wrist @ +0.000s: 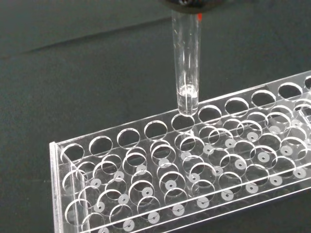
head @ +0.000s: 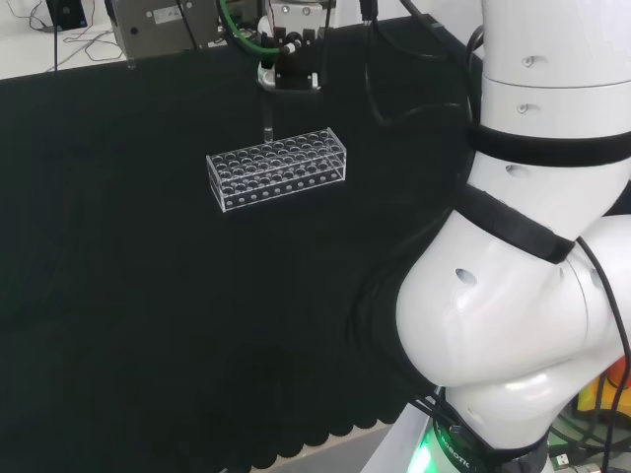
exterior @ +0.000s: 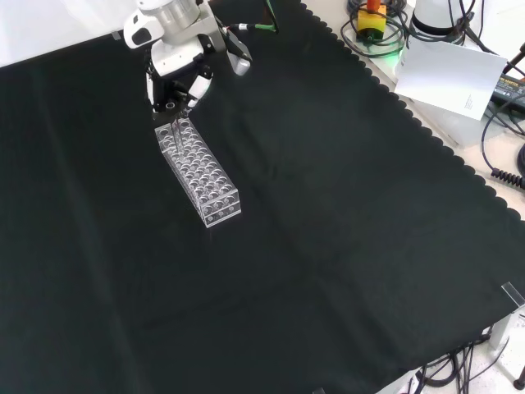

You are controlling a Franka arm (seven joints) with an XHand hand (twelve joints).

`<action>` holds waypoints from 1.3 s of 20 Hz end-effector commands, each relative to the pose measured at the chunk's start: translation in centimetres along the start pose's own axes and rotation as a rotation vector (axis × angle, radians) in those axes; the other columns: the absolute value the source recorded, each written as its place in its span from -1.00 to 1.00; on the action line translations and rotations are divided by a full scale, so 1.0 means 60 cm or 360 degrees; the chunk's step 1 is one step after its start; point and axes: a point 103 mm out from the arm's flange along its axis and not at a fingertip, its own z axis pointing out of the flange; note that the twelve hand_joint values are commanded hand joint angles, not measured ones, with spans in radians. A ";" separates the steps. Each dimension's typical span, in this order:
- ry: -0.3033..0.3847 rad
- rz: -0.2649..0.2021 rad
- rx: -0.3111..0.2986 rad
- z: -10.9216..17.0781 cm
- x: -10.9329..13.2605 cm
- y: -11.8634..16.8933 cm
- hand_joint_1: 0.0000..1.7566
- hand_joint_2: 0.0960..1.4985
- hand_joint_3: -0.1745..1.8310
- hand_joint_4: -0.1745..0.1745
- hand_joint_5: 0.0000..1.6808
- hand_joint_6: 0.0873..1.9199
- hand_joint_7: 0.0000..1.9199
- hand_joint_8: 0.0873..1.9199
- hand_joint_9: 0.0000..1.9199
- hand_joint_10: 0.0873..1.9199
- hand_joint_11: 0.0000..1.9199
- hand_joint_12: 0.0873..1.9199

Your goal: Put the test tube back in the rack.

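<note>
A clear plastic test tube rack (head: 278,169) with several rows of holes, no tubes seen in them, stands on the black cloth. The hand (head: 291,69) hangs over its far side, shut on a clear test tube (head: 266,123) that points straight down. In the front view the hand (exterior: 176,78) is above the rack's (exterior: 197,171) upper end and the tube (exterior: 175,135) reaches down to it. In the wrist view the tube (wrist: 187,63) is upright, its rounded tip just above a hole in the outer row of the rack (wrist: 57,174). A little clear liquid sits in the tip.
The arm's white links (head: 532,246) stand at the right of the head view. Grey metal boxes (head: 163,25) and cables lie beyond the cloth's far edge. In the front view a white sheet (exterior: 447,78), cables and a yellow-and-red button (exterior: 373,16) lie past the scalloped cloth edge.
</note>
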 end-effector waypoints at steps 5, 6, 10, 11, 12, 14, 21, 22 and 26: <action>-0.0003 0.0000 0.0031 0.011 0.003 0.007 0.62 0.40 -1.00 -1.00 0.56 -1.00 0.23 -0.06 0.33 -0.36 0.43 -0.20; -0.0005 0.0001 0.0034 0.015 0.004 0.008 0.62 0.40 -1.00 -1.00 0.56 -1.00 0.23 -0.06 0.33 -0.36 0.43 -0.20; -0.0015 0.0001 0.0047 0.028 0.003 0.007 0.62 0.40 -1.00 -1.00 0.56 -1.00 0.23 -0.06 0.33 -0.36 0.43 -0.20; -0.0015 0.0004 0.0051 0.030 0.004 0.007 0.62 0.40 -1.00 -1.00 0.56 -1.00 0.23 -0.06 0.33 -0.36 0.43 -0.20; -0.0013 0.0004 0.0056 0.031 0.002 0.008 0.62 0.40 -1.00 -1.00 0.56 -1.00 0.23 -0.06 0.33 -0.36 0.43 -0.20; -0.0003 0.0002 0.0060 0.030 -0.002 0.008 0.62 0.40 -1.00 -1.00 0.56 -1.00 0.23 -0.06 0.33 -0.36 0.43 -0.20; -0.0006 -0.0001 0.0073 0.033 -0.004 0.013 0.62 0.40 -1.00 -1.00 0.56 -1.00 0.23 -0.06 0.33 -0.36 0.43 -0.20; -0.0007 -0.0001 0.0073 0.034 -0.005 0.013 0.62 0.40 -1.00 -1.00 0.56 -1.00 0.23 -0.06 0.33 -0.36 0.43 -0.20; -0.0012 0.0008 0.0083 0.036 -0.005 0.016 0.62 0.40 -1.00 -1.00 0.56 -1.00 0.23 -0.06 0.33 -0.36 0.43 -0.20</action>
